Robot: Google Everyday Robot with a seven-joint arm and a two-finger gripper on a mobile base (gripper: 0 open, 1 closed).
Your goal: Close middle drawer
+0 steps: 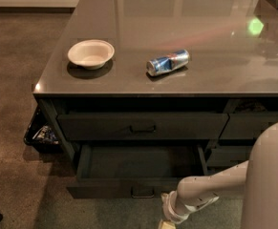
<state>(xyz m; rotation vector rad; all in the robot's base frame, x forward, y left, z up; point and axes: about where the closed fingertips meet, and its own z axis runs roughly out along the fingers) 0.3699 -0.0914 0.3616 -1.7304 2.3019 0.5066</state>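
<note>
The middle drawer (143, 168) is a wide dark grey drawer, pulled well out below the counter, its deep box empty. Its flat front (105, 191) faces me with a small bar handle (142, 192) at its centre. My gripper (169, 216) is at the bottom of the view, just right of the handle and in front of the drawer front. The white arm reaches in from the lower right.
A shut drawer (143, 126) with a bar handle sits above the open one. Narrower drawers (253, 128) are to the right. A white bowl (90, 54) and a lying blue can (168, 62) rest on the grey countertop (215, 46). A dark bin (40, 133) stands at the left.
</note>
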